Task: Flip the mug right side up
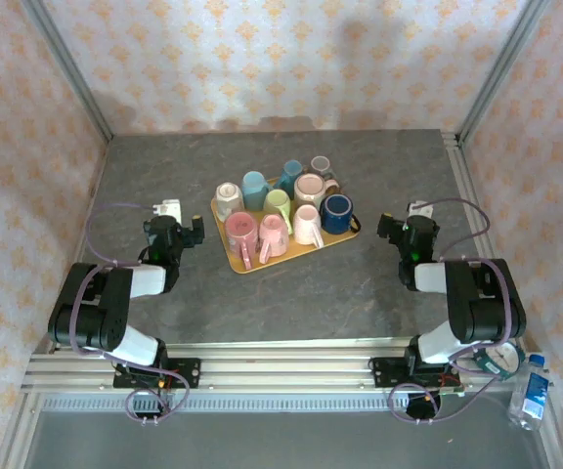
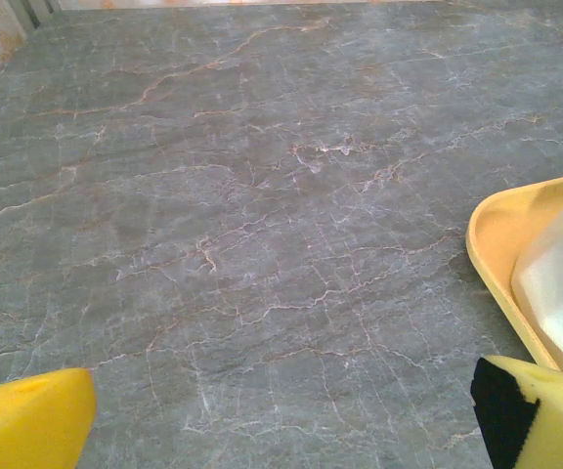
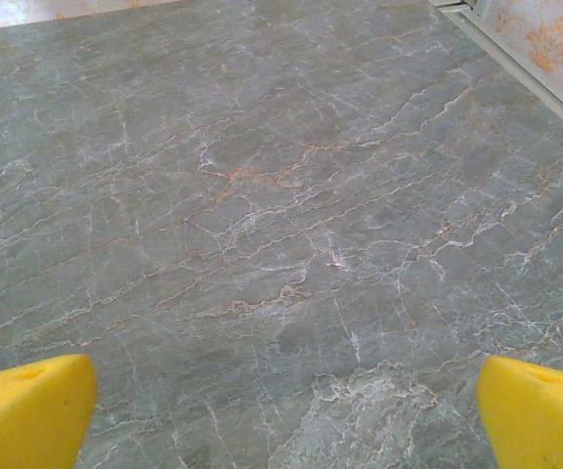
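While no mug is being touched yet, the left pincer [image 1: 194, 233] is resting low over the bench [image 1: 164, 176] just left of the yellow tray [image 1: 321, 246], its jaws standing wide apart and gripping nothing. The mugs [image 1: 283, 210] are sitting crowded together on that tray at mid-bench; the pale pink mug [image 1: 307, 226] near the front seems to be showing its base, though that is hard to tell. The right pincer [image 1: 387, 228] is sitting right of the tray, likewise spread wide and empty. The task looks to be at its start: next, one arm is needing to reach in, single out the inverted mug among close neighbours and grip its wall or handle.
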{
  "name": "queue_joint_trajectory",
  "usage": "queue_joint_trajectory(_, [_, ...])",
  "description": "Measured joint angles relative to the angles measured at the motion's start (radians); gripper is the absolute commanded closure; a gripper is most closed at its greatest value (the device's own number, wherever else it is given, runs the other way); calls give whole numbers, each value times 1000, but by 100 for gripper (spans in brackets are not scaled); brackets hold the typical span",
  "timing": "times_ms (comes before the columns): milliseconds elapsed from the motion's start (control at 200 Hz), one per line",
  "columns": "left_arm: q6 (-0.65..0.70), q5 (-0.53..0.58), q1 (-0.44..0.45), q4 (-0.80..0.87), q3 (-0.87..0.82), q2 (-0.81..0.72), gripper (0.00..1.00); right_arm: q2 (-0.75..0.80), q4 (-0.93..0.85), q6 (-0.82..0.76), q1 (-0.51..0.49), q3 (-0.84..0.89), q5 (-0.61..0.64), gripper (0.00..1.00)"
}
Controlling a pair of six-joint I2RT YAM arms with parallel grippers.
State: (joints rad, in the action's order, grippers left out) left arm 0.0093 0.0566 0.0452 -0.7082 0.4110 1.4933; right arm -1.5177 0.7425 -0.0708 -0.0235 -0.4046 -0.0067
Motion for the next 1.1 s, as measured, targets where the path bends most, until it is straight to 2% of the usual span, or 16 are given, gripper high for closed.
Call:
queue_joint_trajectory(726, [0,-8,-2,0,0,0,0,0,0,4,0,0,0,0])
queue_joint_trajectory(816, [-2,-3,-2,7,2,-1,5,0,-1,6,0,0,-1,7])
queue_joint_trajectory(931, [-13,22,-2,159,50,-76,6,67,-124,11,0,-27,0,8])
queue_joint_trajectory(1101, [-110,45,-2,462,218,-348,6,312,-392,28,0,-159,-62,16])
